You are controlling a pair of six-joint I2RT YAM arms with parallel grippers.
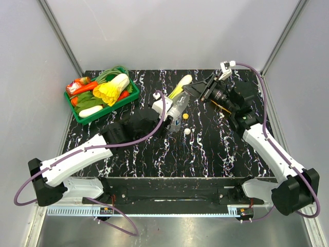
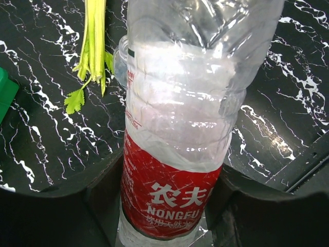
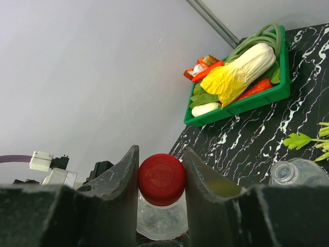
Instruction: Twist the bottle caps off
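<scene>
Cap (image 3: 161, 179) pinched in right gripper (image 3: 161, 152); bottle (image 2: 180, 103) clamped in left gripper (image 2: 169, 179).

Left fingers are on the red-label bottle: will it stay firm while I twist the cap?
Probably not. The bottle looks empty and its clear wall is creased, so it may buckle when squeezed. It is likely light too. The glossy label could let it spin between the left fingers as the cap turns.
</scene>
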